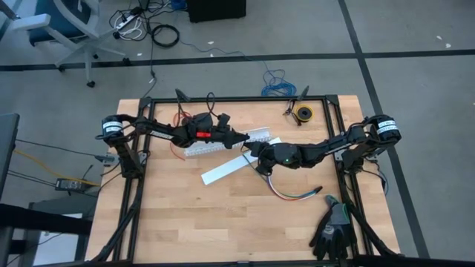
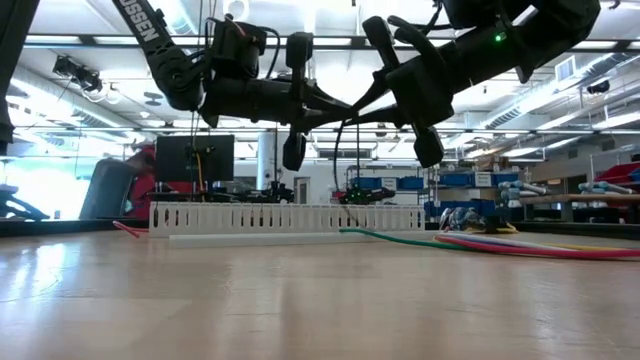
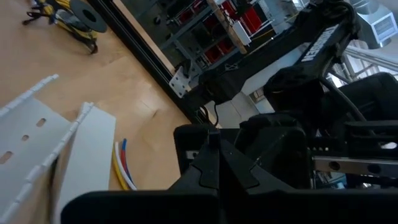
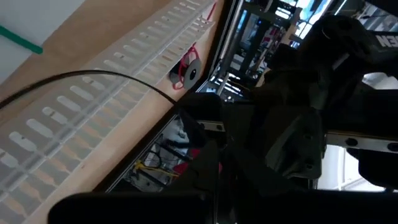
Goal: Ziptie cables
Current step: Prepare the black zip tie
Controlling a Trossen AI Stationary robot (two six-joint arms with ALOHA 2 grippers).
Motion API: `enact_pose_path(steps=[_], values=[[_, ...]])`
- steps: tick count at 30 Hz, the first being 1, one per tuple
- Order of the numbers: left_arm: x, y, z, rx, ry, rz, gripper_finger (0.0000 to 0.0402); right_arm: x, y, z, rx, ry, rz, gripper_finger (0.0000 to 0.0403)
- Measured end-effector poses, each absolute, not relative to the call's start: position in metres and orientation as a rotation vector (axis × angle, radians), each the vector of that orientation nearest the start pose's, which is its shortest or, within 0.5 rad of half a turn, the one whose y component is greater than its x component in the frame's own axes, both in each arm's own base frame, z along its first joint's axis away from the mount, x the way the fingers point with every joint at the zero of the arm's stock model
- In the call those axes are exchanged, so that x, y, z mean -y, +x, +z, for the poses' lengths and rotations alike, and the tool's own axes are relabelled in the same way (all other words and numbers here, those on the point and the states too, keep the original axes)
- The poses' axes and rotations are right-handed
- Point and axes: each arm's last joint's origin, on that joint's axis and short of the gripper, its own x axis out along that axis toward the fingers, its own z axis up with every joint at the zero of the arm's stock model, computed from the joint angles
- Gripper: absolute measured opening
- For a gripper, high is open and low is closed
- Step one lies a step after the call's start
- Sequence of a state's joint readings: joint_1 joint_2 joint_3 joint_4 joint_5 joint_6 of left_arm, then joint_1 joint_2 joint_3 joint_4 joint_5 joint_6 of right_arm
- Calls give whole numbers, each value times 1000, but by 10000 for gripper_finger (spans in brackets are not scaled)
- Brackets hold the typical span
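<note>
Bare worktop [image 2: 300, 300] filled the low view's foreground. Both end effectors hung above it, meeting over the middle. Left end effector [image 1: 243, 139] was closed with nothing seen between its fingers. Right end effector [image 1: 256, 153] was pinched together on the ziptie [image 4: 93, 76], which arched as a thin dark loop in the right wrist view. Cables [image 1: 293, 194] lay below and beside the right end effector, trailing toward gloves [image 1: 334, 230] at the near edge. White channel [image 1: 223, 142] lay under the left one.
</note>
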State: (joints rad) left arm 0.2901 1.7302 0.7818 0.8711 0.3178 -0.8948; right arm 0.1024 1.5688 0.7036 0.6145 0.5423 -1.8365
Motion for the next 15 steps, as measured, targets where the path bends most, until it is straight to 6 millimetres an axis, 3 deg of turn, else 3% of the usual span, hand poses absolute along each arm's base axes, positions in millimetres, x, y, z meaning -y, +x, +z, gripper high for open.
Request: enact_pose_path(steps=[15], values=[[-84, 338, 197, -53, -911, -31, 1, -19, 314, 196, -522, -1871, -39, 22]])
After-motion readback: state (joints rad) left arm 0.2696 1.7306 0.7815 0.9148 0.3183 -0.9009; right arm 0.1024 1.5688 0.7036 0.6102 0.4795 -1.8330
